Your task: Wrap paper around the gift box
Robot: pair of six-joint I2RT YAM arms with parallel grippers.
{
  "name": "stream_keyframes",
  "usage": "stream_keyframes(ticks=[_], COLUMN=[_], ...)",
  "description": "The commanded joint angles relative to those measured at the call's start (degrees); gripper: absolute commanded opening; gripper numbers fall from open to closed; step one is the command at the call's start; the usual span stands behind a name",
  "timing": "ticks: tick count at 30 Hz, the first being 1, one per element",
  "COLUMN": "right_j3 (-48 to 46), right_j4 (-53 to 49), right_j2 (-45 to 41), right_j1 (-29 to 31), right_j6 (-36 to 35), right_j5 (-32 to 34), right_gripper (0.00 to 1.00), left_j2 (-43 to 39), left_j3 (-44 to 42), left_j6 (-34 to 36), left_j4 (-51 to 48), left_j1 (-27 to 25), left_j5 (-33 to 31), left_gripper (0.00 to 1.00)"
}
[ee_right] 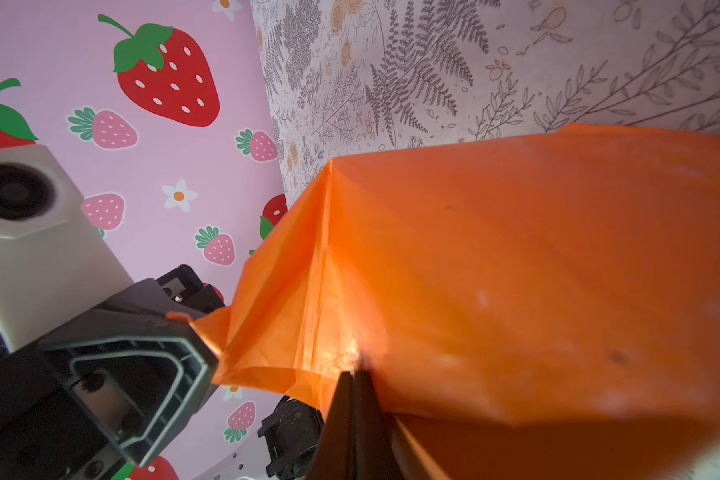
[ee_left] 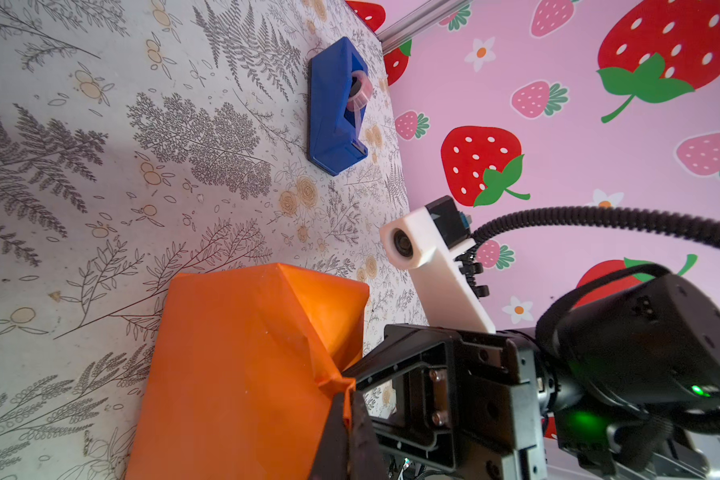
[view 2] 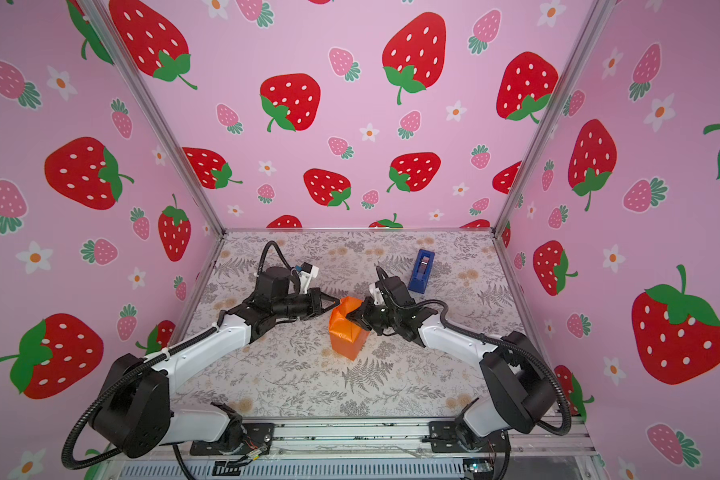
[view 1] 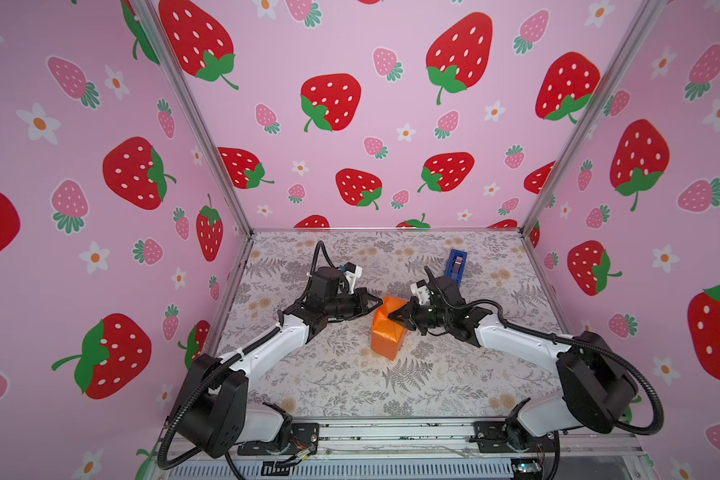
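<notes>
The gift box is hidden inside the paper (view 1: pixel 387 332), a glossy orange wrap standing as an upright parcel mid-table in both top views (view 2: pixel 346 336). My left gripper (view 1: pixel 380 303) reaches in from the left at the parcel's far top corner. In the left wrist view it (ee_left: pixel 348 411) is shut on a pulled-out flap of the paper (ee_left: pixel 242 365). My right gripper (view 1: pixel 391 316) comes from the right at the parcel's top. In the right wrist view it (ee_right: pixel 353 374) is shut, tips pressed against the paper (ee_right: pixel 516 270), with no paper showing between the fingers.
A blue tape dispenser (view 1: pixel 456 264) (ee_left: pixel 335 108) stands behind the right arm near the back right of the floral table (view 1: pixel 350 386). Pink strawberry walls close in the left, back and right sides.
</notes>
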Motion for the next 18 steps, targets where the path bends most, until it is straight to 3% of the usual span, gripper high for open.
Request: stream_keyframes(ticks=[1, 4, 11, 14, 18], right_j3=[-2.16, -3.11, -3.41, -3.40, -3.41], right_j4=[-1.46, -1.53, -2.42, -2.57, -2.58], right_j2=[1.47, 1.80, 1.88, 1.86, 2.00], right_j1=[-0.22, -0.35, -0.35, -0.39, -0.32], right_j6=[-1.00, -1.17, -1.79, -1.88, -1.90], right_j5=[0.83, 0.87, 0.80, 0.71, 0.66], right_gripper=[0.00, 0.00, 0.00, 0.00, 0.00], left_j2=[-1.49, -1.78, -3.27, -2.39, 2.01], left_j3=[0.06, 2.80, 9.75, 12.29, 16.95], left_j6=[1.47, 5.98, 13.65, 14.24, 15.88], left_j4=[-2.06, -9.08, -20.74, -21.10, -23.24], left_j1=[-0.18, 0.29, 1.47, 1.59, 1.29], left_j5=[-0.59, -3.03, -10.33, -9.75, -7.43], left_gripper=[0.00, 0.05, 0.31, 0.51, 0.60])
